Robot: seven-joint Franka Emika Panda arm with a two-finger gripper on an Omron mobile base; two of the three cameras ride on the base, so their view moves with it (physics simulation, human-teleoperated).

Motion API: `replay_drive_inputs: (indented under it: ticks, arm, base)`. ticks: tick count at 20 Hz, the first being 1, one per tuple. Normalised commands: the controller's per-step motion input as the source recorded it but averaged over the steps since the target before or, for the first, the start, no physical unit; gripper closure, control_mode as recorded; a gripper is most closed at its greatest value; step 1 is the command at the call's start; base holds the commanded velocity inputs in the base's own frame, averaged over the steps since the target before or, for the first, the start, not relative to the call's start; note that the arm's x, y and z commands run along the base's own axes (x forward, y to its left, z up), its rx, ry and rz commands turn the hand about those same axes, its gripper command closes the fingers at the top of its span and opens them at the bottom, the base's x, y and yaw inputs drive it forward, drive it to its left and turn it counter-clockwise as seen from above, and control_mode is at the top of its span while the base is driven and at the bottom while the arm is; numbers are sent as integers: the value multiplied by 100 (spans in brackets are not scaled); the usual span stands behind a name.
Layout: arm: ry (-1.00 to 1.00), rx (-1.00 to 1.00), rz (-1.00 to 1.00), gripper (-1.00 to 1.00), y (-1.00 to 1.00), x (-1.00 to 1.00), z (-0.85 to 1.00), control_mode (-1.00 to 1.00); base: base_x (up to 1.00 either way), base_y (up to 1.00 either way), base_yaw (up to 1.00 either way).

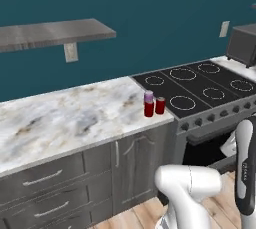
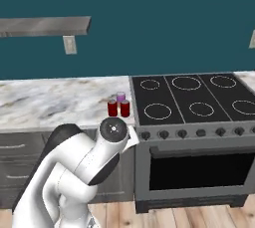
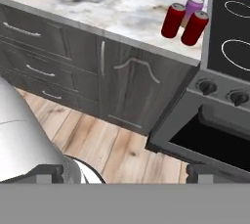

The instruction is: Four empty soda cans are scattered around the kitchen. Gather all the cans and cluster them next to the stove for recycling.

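Jaws stand wide and empty, low before the cabinets. Your three visible cans, two red cans [image 3: 184, 24] and a purple can [image 3: 194, 7], stand upright together up ahead on the worktop [image 3: 97, 3], close beside the stove [image 3: 229, 27].

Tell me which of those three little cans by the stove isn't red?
The purple can with the silver top, standing behind the two red cans on the marble counter, nearest the wall.

Even, bright rendered light, soft faint shadows, no glare, slightly coarse low-resolution edges throughout.
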Motion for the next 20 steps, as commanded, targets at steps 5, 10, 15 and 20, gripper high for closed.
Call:
replay_drive_inputs:
  ticks: [5,10,15,20]
  arm:
    - [0,0,0,-100,0,0,0,100]
    - [0,0,0,-100,0,0,0,100]
    - [0,0,0,-100,0,0,0,100]
    - [0,0,0,-100,0,0,0,100]
  base:
    - [-15,-1,50]
    - [-8,0,50]
    - [-10,0,50]
    - [-19,2,48]
